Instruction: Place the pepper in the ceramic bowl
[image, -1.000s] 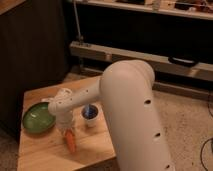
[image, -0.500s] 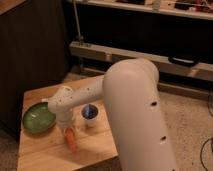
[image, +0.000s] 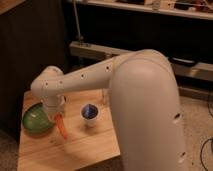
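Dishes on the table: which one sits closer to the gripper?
The green ceramic bowl, right beside the gripper holding the pepper; the small white cup stands farther right.

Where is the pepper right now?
In the camera view, the pepper hangs tilted under the gripper at the table's left, between the ceramic bowl and white cup.

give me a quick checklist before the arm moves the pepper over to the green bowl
1. Pepper under the gripper: ok, it hangs tip-down just below the wrist.
2. Grip on the pepper secure: cannot tell, the fingers are hidden by the wrist.
3. Ceramic bowl is upright on the wooden table: ok.
4. Bowl free to receive: ok, nothing visible inside.
5. Path to the bowl: ok, it sits right beside the pepper, opposite the small white cup.
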